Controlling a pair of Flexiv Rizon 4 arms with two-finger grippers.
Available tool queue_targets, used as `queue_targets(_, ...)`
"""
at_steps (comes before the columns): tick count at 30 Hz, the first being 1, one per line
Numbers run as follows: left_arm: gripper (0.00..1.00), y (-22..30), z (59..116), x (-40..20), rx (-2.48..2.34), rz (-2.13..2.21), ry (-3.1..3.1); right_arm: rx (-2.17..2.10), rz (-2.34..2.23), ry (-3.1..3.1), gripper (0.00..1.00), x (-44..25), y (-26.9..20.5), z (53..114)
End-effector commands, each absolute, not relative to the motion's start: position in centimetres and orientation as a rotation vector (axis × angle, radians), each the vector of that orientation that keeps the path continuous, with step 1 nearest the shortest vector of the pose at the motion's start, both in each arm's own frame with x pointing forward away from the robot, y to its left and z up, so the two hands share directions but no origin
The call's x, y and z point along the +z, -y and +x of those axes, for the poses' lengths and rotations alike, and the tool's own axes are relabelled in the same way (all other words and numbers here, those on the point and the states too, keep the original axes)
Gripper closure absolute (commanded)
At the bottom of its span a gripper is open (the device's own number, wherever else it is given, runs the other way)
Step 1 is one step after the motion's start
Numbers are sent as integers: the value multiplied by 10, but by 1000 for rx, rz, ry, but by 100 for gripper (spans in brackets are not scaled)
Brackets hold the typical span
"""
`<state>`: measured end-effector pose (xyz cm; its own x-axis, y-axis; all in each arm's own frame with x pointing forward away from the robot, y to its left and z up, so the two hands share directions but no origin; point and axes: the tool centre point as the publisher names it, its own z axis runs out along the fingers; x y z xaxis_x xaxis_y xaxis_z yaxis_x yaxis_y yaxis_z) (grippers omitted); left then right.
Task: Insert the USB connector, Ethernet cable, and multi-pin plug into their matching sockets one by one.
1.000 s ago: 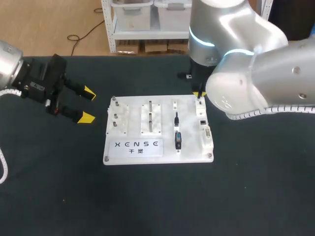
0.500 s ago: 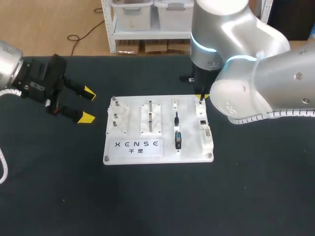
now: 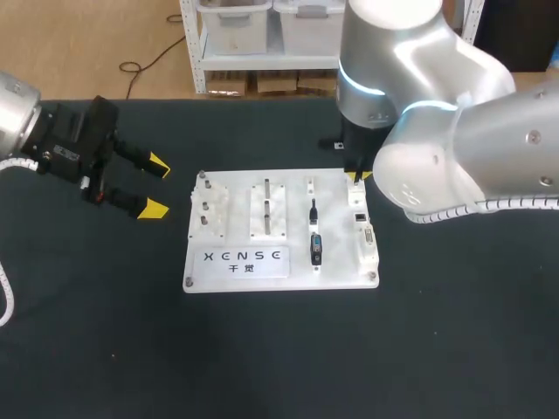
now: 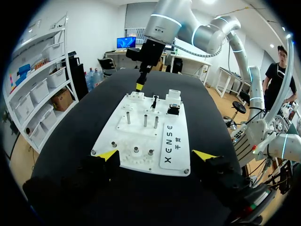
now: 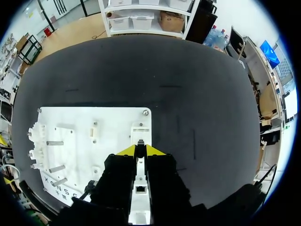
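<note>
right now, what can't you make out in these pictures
- head view: right jaws mostly hidden by the right arm.
- right wrist view: whether the black plug is seated, covered by the jaws.
- left wrist view: socket shapes on the white board, too small.

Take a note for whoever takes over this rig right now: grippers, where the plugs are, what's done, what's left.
Left gripper: open, empty, beside the white socket board.
Right gripper: shut on a small black plug at the white socket block in the board's far right corner; whether it is seated cannot be told.
In the middle holders: thin black plug, chunky black plug.
Left to do: confirm the first plug, then insert those two.
</note>
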<state>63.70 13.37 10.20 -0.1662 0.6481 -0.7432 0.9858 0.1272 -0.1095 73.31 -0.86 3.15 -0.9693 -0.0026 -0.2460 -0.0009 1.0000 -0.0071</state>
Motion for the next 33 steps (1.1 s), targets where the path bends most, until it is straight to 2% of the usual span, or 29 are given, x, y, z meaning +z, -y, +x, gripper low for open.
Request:
queue_targets(1,0,-134,636,101,-826,1569,-1874,-9,-5,-2890,100,31,9,728)
queue_targets(33,0,-134,636,101,-826,1569,-1874,-105,3,-2900,100,3,13,739)
